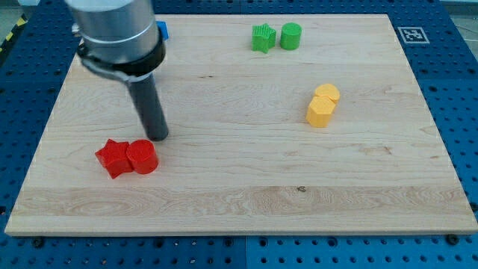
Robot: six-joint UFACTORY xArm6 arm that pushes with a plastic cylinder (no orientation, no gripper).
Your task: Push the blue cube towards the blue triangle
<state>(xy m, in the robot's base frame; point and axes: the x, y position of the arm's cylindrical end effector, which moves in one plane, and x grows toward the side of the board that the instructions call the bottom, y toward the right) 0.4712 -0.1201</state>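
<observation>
My tip [156, 136] rests on the wooden board at the view's left, just above the red cylinder [142, 157]. A small sliver of a blue block [162, 31] shows at the view's top left, mostly hidden behind my arm; its shape cannot be made out. No second blue block shows; it may be hidden behind the arm. My tip is well below the blue sliver, toward the view's bottom.
A red star [112, 158] touches the red cylinder's left side. A green star [263, 37] and green cylinder [290, 35] sit at the top centre. A yellow heart [327, 94] and yellow hexagon [320, 112] sit at the right.
</observation>
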